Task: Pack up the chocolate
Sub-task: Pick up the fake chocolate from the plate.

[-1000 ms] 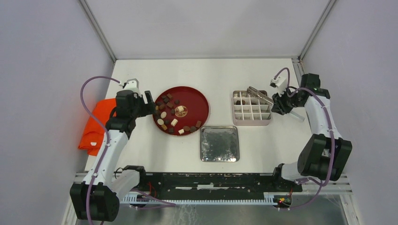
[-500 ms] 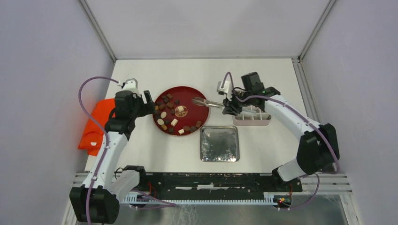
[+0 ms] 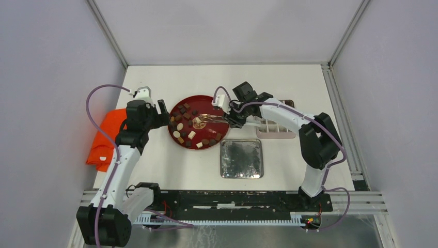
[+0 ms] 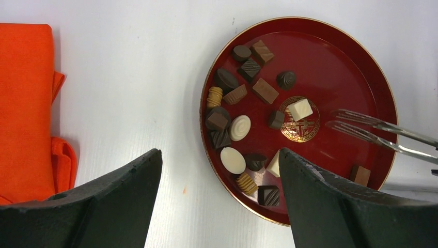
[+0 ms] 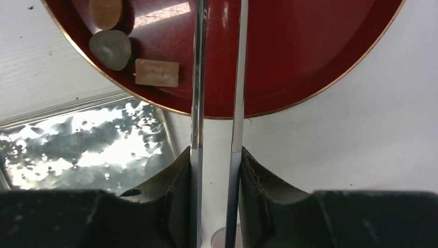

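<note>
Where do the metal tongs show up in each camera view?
Top external: tongs near centre, tips over the red plate.
Left wrist: right edge, tips over the plate's right side.
Right wrist: centre, two upright blades held by the right gripper.
Shared landmark: the red plate.

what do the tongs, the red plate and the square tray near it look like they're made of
The tongs look like polished metal, probably steel: thin silvery arms with mirror-like reflections. The red plate looks like glossy lacquer or plastic, I cannot tell which: smooth sheen, fine gold line at the rim. The square tray looks like shiny metal, perhaps thin sheet: bright, crinkled glints.
</note>
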You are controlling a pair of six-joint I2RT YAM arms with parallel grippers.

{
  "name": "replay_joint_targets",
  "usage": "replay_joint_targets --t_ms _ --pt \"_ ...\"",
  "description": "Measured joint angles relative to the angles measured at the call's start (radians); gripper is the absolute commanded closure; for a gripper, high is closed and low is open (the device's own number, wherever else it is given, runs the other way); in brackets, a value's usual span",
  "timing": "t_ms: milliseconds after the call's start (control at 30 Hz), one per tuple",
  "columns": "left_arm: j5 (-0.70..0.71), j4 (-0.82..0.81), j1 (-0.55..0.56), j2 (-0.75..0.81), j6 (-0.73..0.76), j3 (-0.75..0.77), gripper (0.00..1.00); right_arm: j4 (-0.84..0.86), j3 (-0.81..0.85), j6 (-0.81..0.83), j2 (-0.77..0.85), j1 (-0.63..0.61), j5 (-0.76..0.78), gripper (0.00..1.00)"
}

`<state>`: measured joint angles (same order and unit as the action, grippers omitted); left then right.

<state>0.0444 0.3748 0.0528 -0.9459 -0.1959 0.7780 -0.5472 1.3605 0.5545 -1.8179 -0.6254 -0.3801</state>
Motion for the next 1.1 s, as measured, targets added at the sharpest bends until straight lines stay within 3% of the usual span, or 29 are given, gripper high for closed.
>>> replay_joint_targets --t_ms 1100 --pt "0.003 0.0 0.0 0.0 0.0 0.0 0.12 -0.049 0.143 -0.117 -0.169 -0.037 0.045 0.53"
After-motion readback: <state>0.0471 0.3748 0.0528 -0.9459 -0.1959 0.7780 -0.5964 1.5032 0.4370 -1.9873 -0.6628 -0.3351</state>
